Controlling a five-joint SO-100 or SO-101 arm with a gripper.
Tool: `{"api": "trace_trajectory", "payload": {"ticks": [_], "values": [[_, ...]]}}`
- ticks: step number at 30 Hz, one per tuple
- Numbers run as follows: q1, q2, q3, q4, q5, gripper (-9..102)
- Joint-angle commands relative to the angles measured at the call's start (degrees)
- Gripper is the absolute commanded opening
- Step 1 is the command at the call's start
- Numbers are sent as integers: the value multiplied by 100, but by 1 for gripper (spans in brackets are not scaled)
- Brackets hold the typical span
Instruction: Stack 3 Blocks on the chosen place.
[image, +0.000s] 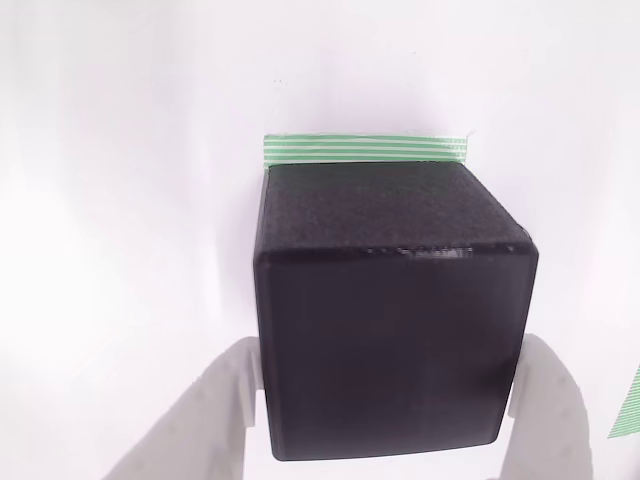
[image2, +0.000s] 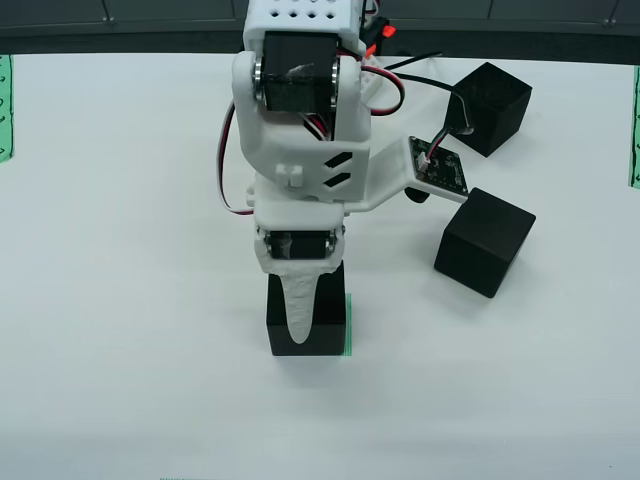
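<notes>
held block: a matte black 3d-printed cube with rounded edges sits between the two white fingers in the view that rides on the gripper; its top face is rough and grainy, its near face smooth. in the view from the front the same cube stands low in the middle of the table.
chosen place: a flat square patch of fine green-and-white stripes shows as a strip along the far edge of the cube in the gripper view; in the front view a thin green line runs along the cube's right side and near right corner. the cube stands on the patch; whether it rests fully on it or hangs just above it cannot be told.
gripper: the white two-finger gripper points straight down over the cube, closed to the cube's width with one finger on each side; one white finger lies down the cube's near face in the front view.
other blocks: a second black cube lies to the right of the arm, turned at an angle; a third black cube lies farther back on the right, well apart from the patch. the two stand near each other, not touching.
arm: white printed body with black motors and red, black and white wires.
small board: a black circuit board on a white bracket at the arm's right, with a cable.
table: plain white surface.
other patches: green striped strips at the far left edge and far right edge of the front view.
</notes>
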Motion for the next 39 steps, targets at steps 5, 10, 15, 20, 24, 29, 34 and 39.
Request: {"api": "trace_trajectory", "payload": {"ticks": [5, 10, 15, 20, 24, 29, 34, 39], "values": [[-105, 308, 0, 70, 44, 29], [-105, 325, 0, 88, 44, 34], [-105, 589, -9, 176, -62, 38], [-185, 1512, 343, 0, -729, 40], [-826, 2294, 1143, -193, -1485, 40], [-1916, 3103, 2373, -563, -2127, 40], [-3015, 3489, 3015, -642, -2057, 42], [-3296, 3322, 2971, -729, -2030, 43]]}}
